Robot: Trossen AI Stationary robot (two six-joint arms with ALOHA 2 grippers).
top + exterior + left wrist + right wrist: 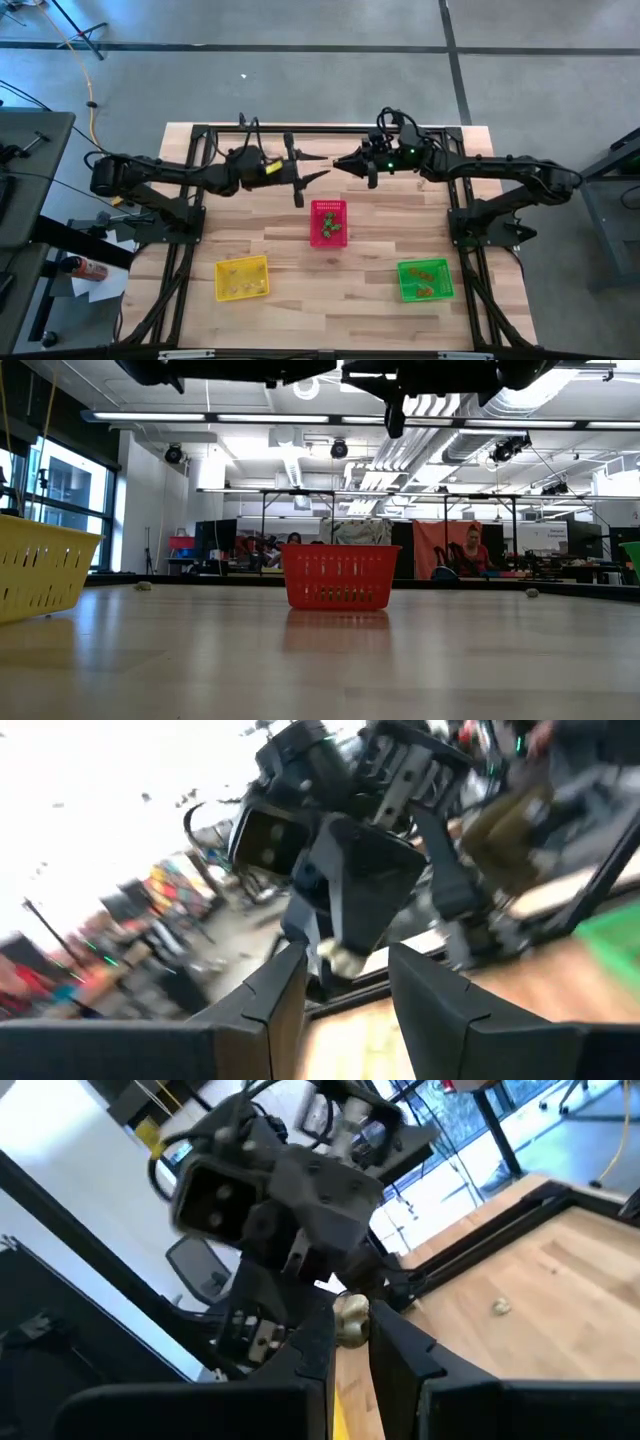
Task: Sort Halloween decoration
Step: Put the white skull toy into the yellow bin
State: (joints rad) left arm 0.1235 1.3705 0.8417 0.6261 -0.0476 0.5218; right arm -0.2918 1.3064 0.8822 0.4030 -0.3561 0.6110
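Both arms meet high over the far middle of the table, fingers pointing at each other. My right gripper (342, 163) (350, 1330) is shut on a small yellowish trinket (351, 1313). My left gripper (318, 166) (347, 965) faces it and is open, with that trinket (338, 961) just beyond its fingertips; no touch shows. Below stand a red basket (328, 222) holding green trinkets, a yellow basket (242, 278) and a green basket (426, 280) with orange trinkets. Two loose yellowish trinkets lie on the wood. My right gripper pinches the yellowish trinket (351, 1313) between its two fingers, at their free ends. The fingers come level from the table's right side. The trinket is lifted clear, high above the table.
The red basket (338, 576) sits near the table's middle, right under the two grippers. Small trinkets (143, 586) (531, 592) lie near the far edge. Black frame bars run along the table's far edge and sides. People sit in the room beyond the table.
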